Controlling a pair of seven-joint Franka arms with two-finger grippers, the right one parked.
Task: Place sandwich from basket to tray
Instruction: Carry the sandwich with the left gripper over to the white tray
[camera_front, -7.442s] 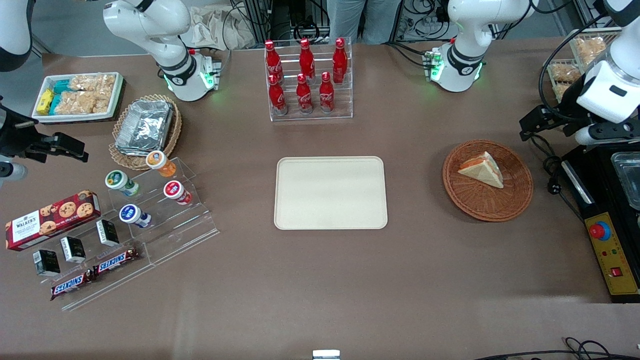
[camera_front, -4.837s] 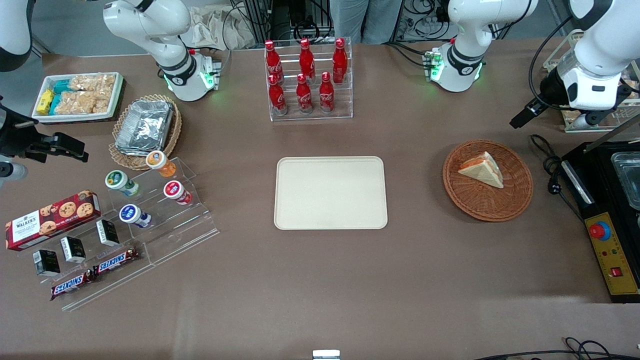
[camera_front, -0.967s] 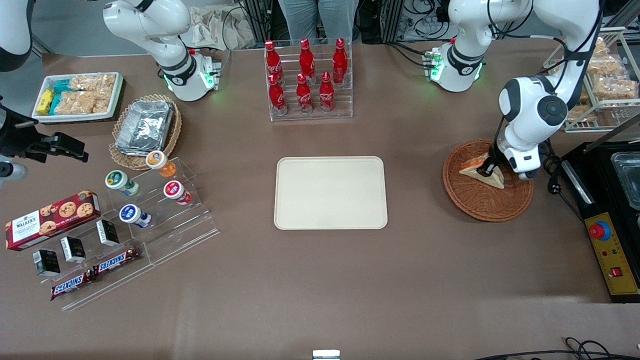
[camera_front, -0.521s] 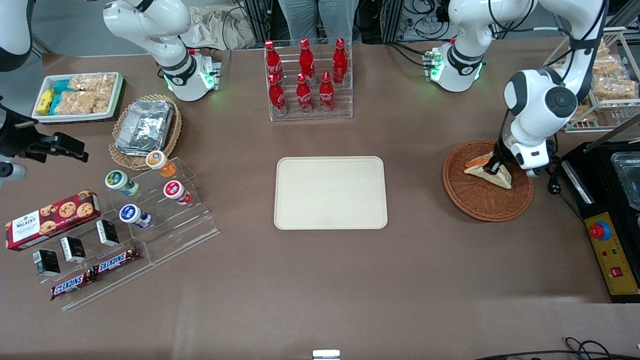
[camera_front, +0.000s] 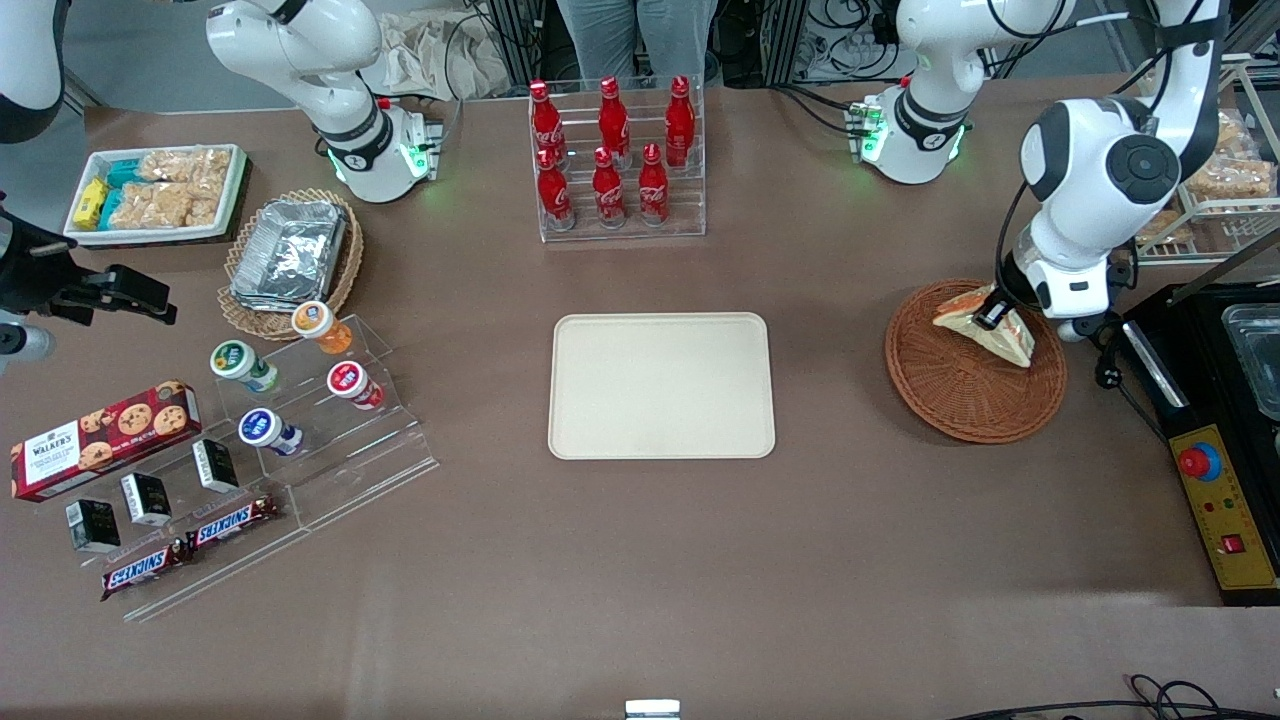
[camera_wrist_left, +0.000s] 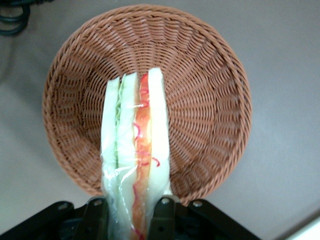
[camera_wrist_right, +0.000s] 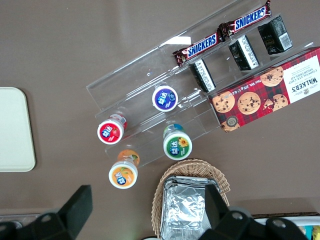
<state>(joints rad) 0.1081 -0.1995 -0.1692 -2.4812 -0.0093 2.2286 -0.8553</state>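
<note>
Gripper fingers are seen pressed against the two bread faces of the sandwich, which is pinched on edge between them and held clear of the weave, directly above the basket. In the front view the wedge hangs under the wrist, over the part of the basket farther from the camera. The pickup is judged done and the lift begun; the carry and the set-down remain.

Closest to the gripper, clear film is seen wrapped around the sandwich, with pale bread outside and green and orange-red layers between. Below it the reddish-brown wicker bowl is otherwise bare. Well apart from the gripper, toward the parked arm's end, the cream tray lies flat, with nothing on it yet.
</note>
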